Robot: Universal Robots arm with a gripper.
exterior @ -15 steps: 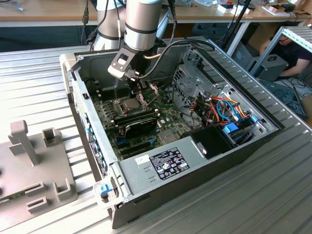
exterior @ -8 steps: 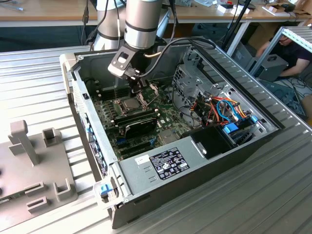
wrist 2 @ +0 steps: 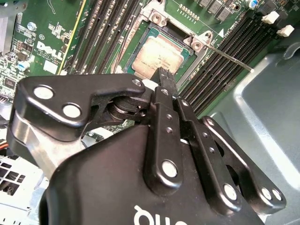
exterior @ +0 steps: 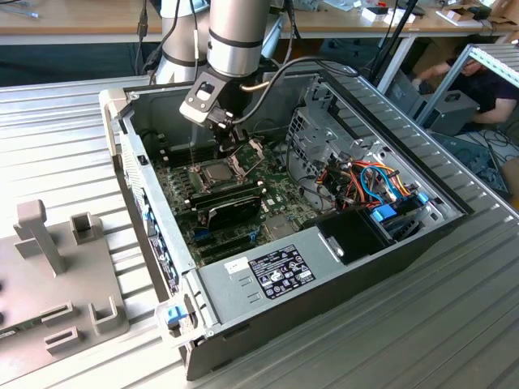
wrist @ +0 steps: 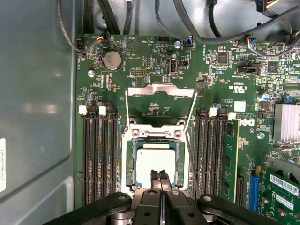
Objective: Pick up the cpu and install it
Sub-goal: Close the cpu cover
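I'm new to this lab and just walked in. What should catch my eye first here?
An open PC case lies on the table in the exterior view, the arm reaching down into it. In the first wrist view the shut claw hangs over the cpu, which sits in its socket with the frame flipped open.

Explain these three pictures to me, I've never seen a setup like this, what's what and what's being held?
A robot arm reaches into an open computer case lying on a metal table. One picture is from a camera standing apart; the other two are from cameras on the arm's wrist, looking past its gripper. Inside the case is a green motherboard. The cpu, a small silver square, sits in its socket, whose metal frame is hinged open. The gripper is shut, holds nothing, and its tips are just over the cpu; whether they touch I cannot tell.
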